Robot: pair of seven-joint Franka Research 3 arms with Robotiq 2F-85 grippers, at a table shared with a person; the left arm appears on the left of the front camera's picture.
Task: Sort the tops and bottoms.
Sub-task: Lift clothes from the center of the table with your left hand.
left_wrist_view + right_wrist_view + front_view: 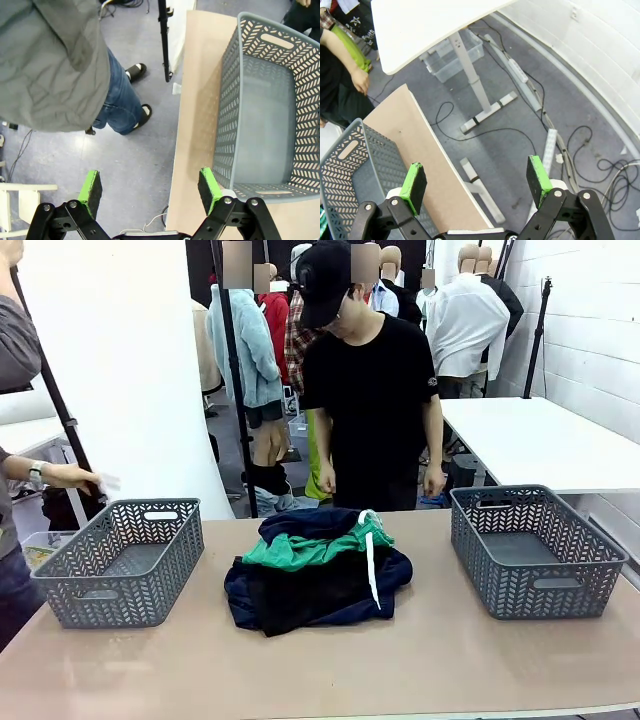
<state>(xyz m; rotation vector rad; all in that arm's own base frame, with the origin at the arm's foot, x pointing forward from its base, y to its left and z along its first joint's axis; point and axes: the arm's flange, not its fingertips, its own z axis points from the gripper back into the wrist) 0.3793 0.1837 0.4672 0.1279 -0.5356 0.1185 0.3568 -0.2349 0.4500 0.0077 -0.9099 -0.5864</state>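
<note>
Bottoms: your bright green drawstring cloth garment (300,552) tops dark clothes (300,605).
Left gripper (148,174): apart, empty.
Right gripper (476,164): apart, empty.

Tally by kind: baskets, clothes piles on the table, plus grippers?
Baskets: 2 (left basket, right basket)
Clothes pile: 1, green bottoms in it
Grippers: 2 (left gripper, right gripper), both open
Total: 5

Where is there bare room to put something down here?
Bare tabletop runs along the near edge and in the gaps between the clothes pile and the left basket and right basket. Both baskets look empty. The middle is crowded, green bottoms on top.
</note>
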